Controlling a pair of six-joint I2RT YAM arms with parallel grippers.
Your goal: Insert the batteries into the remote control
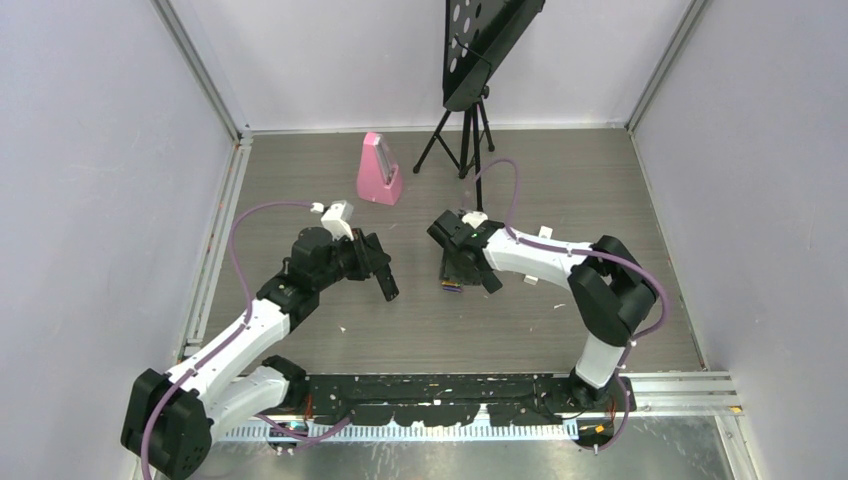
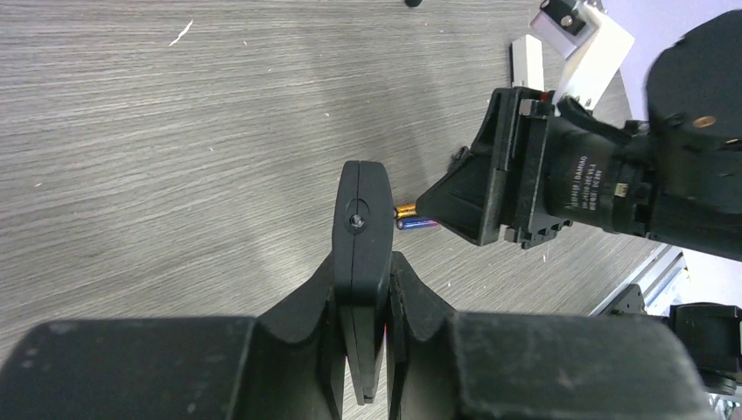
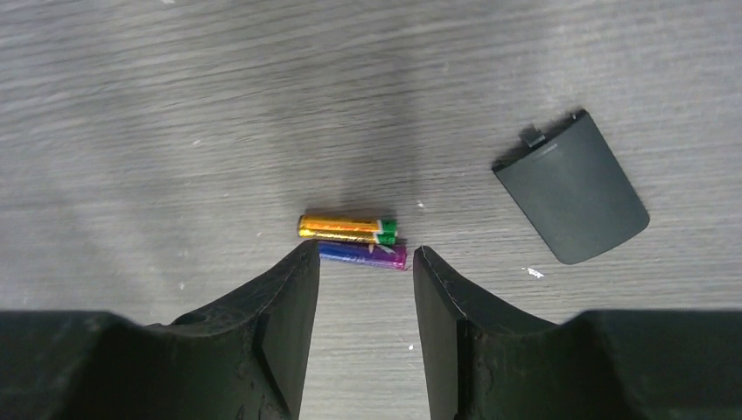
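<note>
My left gripper (image 2: 363, 267) is shut on the black remote control (image 2: 360, 236), which it holds edge-on above the table; both also show in the top view (image 1: 385, 278). A gold battery (image 3: 346, 228) and a purple battery (image 3: 363, 255) lie side by side on the table. My right gripper (image 3: 366, 254) is open just above them, its fingers either side of the purple one. The black back cover (image 3: 570, 188) lies flat to the right of the batteries. In the left wrist view the battery tips (image 2: 409, 216) peek out from under the right gripper (image 2: 455, 206).
A pink wedge-shaped object (image 1: 379, 170) stands at the back left of centre. A black tripod stand (image 1: 465, 135) with a perforated panel stands to the right of it. Small white scraps (image 3: 532, 273) lie on the wood-grain table. Metal rails edge the table.
</note>
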